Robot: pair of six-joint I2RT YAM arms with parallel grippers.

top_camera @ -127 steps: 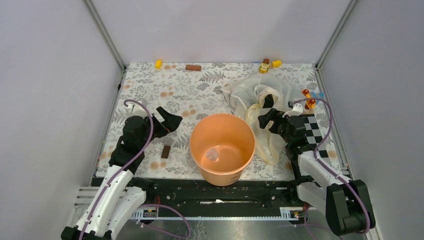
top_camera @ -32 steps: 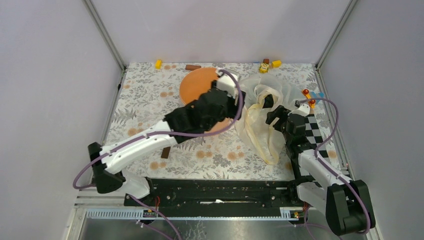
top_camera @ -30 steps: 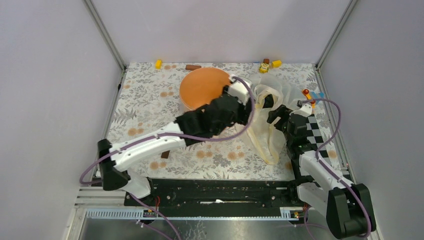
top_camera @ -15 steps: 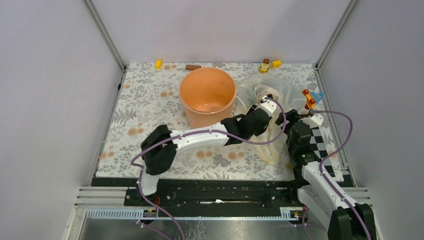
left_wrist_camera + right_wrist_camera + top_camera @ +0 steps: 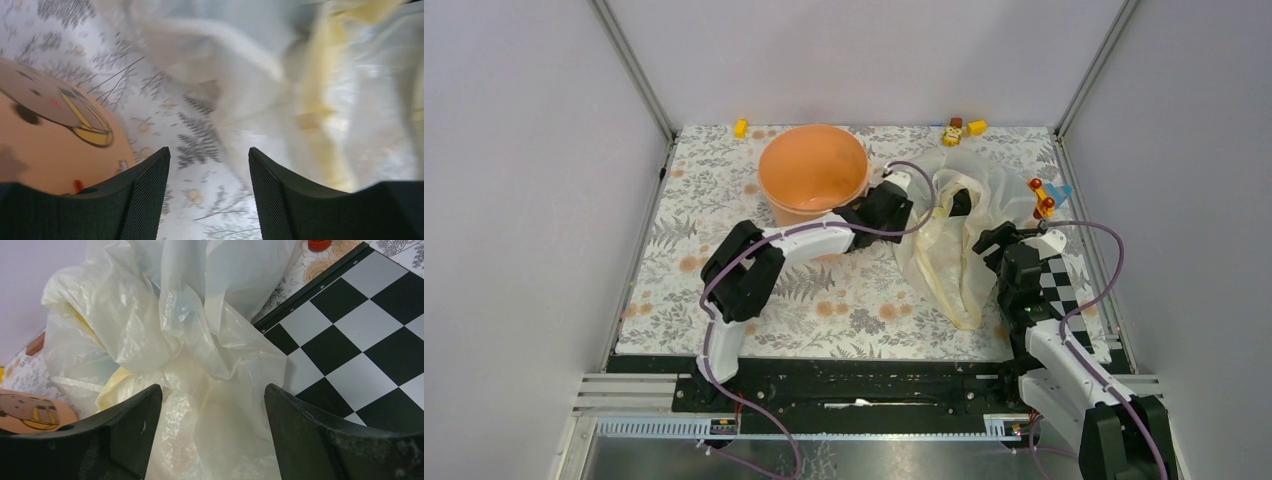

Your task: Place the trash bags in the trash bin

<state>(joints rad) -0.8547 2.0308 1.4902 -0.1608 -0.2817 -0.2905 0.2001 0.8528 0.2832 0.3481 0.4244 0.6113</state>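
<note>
The left arm [image 5: 809, 236] and right arm [image 5: 1067, 352] are showing white shells, black joints, purple cables and ribbed black fingers [image 5: 145, 200].

Peach-orange bucket [image 5: 789, 210], creamy white-yellowish bag [image 5: 954, 255], grey leafy tablecloth [image 5: 714, 180] with orange blotches, black-and-white checkerboard [image 5: 1064, 290].

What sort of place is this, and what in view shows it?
Probably a robot test cell: left arm and right arm bolted to a rail at the floral table's near edge, plain walls with metal framing around it, and a checkerboard lying on it.
</note>
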